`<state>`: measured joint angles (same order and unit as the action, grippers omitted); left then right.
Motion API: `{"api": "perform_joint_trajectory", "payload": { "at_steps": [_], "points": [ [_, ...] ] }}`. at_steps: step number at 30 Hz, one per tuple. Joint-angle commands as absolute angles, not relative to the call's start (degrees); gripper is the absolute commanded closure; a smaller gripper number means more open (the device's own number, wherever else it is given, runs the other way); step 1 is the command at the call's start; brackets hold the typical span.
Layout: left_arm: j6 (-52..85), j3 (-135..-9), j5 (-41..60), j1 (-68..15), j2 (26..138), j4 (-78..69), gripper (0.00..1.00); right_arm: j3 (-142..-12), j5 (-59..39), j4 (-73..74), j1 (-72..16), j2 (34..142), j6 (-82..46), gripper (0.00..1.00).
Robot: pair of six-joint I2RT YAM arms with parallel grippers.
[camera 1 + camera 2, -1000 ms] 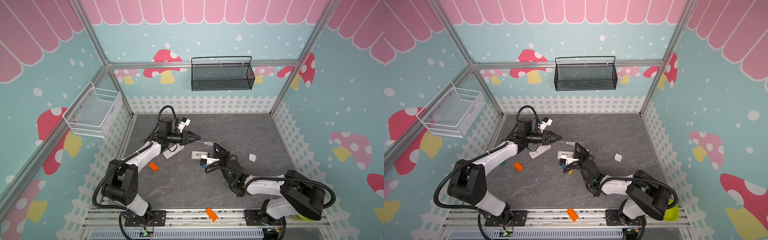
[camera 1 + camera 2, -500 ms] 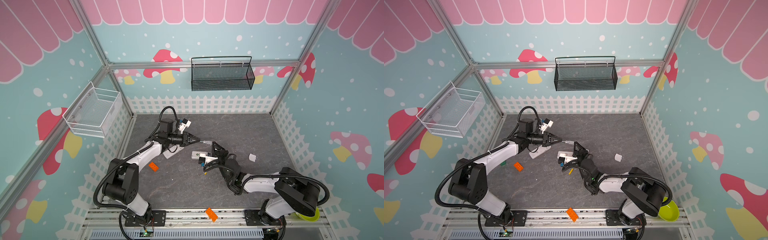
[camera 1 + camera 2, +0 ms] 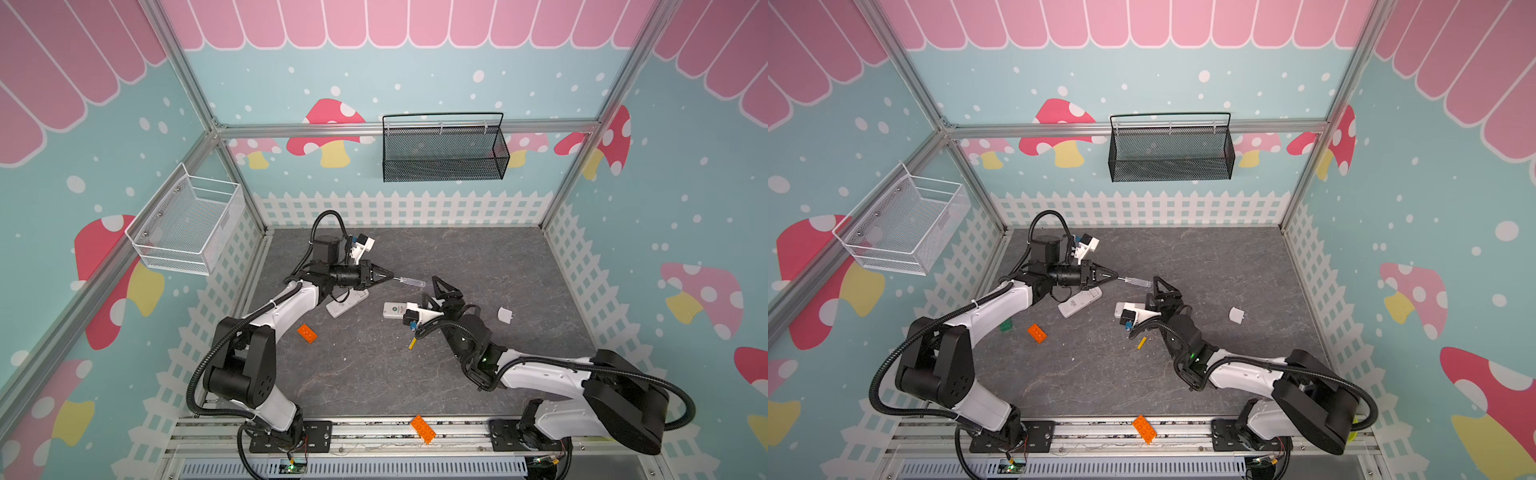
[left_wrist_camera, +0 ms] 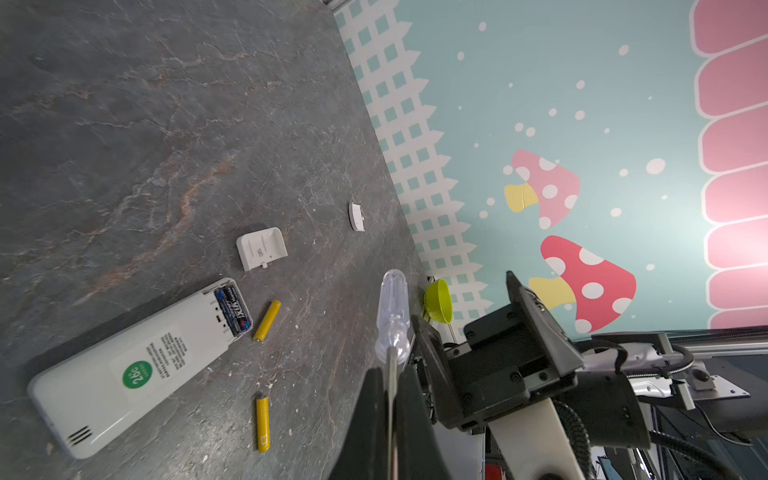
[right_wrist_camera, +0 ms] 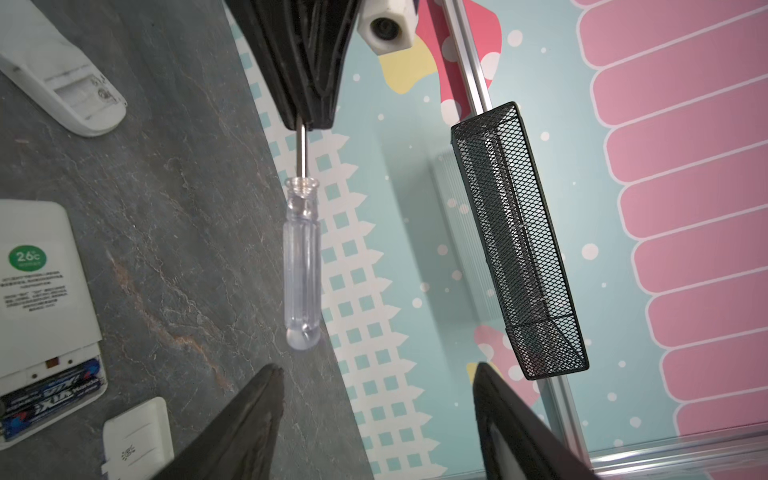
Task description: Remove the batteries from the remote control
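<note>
Ana: Grey stone desk (image 4: 124,124), with mushroom walls (image 3: 415,83) all round. Where are the batteries?

Ben: Two yellow batteries (image 4: 267,321) lie loose on the desk, just beside the white remote (image 4: 137,365). Two black batteries (image 4: 232,309) sit inside its open end. The little white cover (image 4: 261,248) lies near.

Ana: What are the pincers doing?

Ben: The left pincer (image 3: 384,275) is pinched tight on the thin metal part of the screwdriver (image 5: 302,266). The clear handle points at the right pincer (image 5: 374,419), which is spread wide and holds nothing.

Ana: How will the black ones handle?

Ben: They look small, light, hard and smooth, so they may roll or slip. They sit snug, side by side, so a pincer may not fit round them. It may be best to lift one end with the screwdriver tip, then pinch that battery across its middle.
</note>
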<state>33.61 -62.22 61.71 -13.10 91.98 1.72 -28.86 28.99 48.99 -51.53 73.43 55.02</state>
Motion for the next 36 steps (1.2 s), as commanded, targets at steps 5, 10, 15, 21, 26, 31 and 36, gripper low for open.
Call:
{"api": "perform_joint_trajectory", "payload": {
  "at_steps": [5,10,15,21,26,31,36],
  "points": [
    [31.38,-62.21,64.31,-11.61,88.70,-3.19,1.00,-36.54,10.89,27.43,-44.04,67.01,13.40,0.11],
    [31.51,-61.22,65.74,-10.81,87.72,-6.40,1.00,-39.10,-1.26,24.15,-37.20,65.94,-8.19,0.08],
    [35.13,-58.85,65.76,-9.93,88.13,-14.75,1.00,-39.00,-10.91,25.94,-31.51,67.13,-24.12,0.06],
    [41.31,-55.65,66.36,-9.84,87.76,-25.91,1.00,-36.93,-26.99,39.61,-23.91,73.52,-47.61,0.08],
    [43.13,-54.05,66.15,-10.11,87.87,-29.73,1.00,-37.02,-35.30,49.13,-21.54,79.48,-57.92,0.13],
    [45.35,-53.41,65.77,-10.65,88.00,-32.76,1.00,-39.85,-40.23,54.51,-21.31,84.70,-63.52,0.15],
    [44.33,-53.60,66.71,-12.63,88.05,-32.08,1.00,-44.53,-45.88,56.40,-21.45,89.61,-67.00,0.19]
  ]
}}
